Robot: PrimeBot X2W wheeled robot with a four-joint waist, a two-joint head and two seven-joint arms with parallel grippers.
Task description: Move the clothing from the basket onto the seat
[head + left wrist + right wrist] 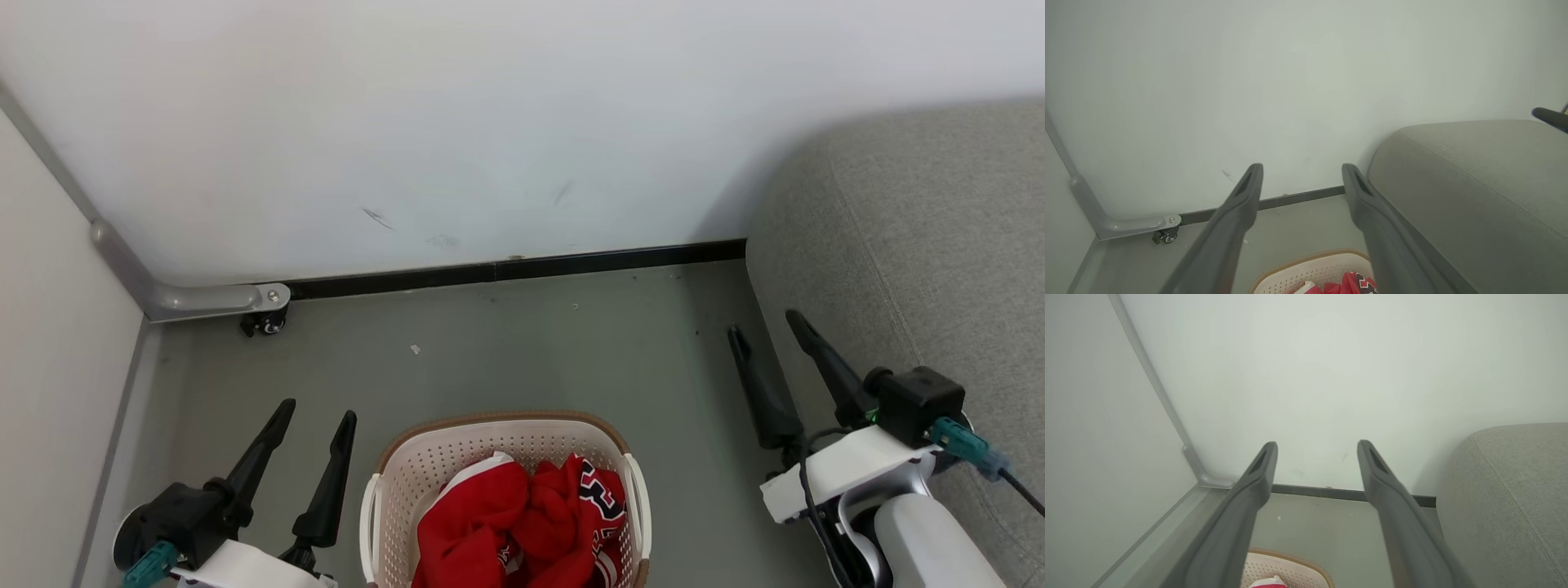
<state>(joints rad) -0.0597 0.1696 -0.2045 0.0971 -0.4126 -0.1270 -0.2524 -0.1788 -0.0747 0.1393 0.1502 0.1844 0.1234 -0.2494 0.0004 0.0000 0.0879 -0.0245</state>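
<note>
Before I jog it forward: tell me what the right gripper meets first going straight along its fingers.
Probably the white wall, just above the black skirting; nothing stands between. The right gripper is open, with the seat off to its right. Depth is unclear.

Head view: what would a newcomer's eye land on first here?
The bright red clothing jumps out, heaped in a cream basket on the grey floor at bottom centre. A big grey seat stands at the right edge. The left gripper and right gripper sit either side of the basket, both open and holding nothing.
</note>
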